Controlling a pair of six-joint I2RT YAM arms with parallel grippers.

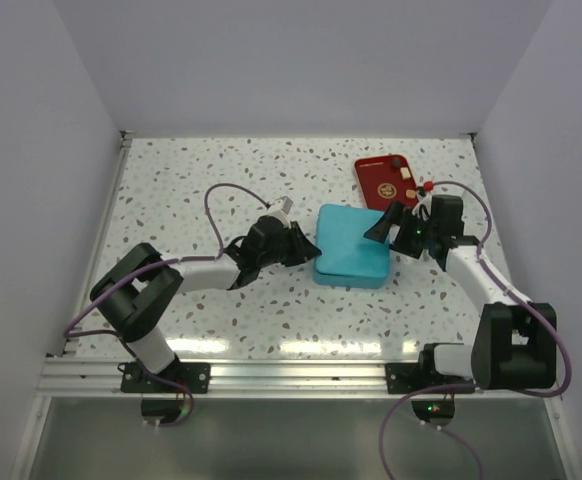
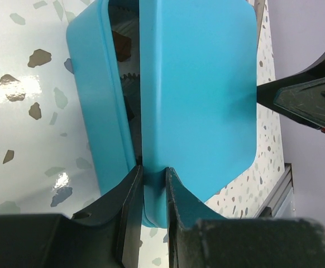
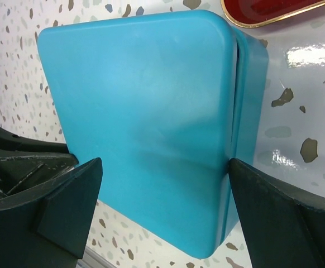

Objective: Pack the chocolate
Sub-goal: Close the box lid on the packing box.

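Observation:
The teal box (image 1: 351, 262) lies mid-table with its lid (image 1: 349, 228) on top. My left gripper (image 1: 306, 246) is shut on the lid's left edge (image 2: 154, 173). In the left wrist view the lid (image 2: 196, 95) stands ajar from the base (image 2: 98, 106), and the gap shows a dark chocolate (image 2: 120, 44) and crinkled paper. My right gripper (image 1: 391, 226) is open, its jaws straddling the lid's right end (image 3: 165, 167) with one finger (image 3: 274, 206) against the box side. A few chocolate pieces (image 1: 409, 184) lie on the red tray (image 1: 379, 180).
The red tray with a gold rim (image 3: 268, 11) lies just behind the box at the back right. White walls close the table on three sides. A metal rail (image 1: 291, 375) runs along the near edge.

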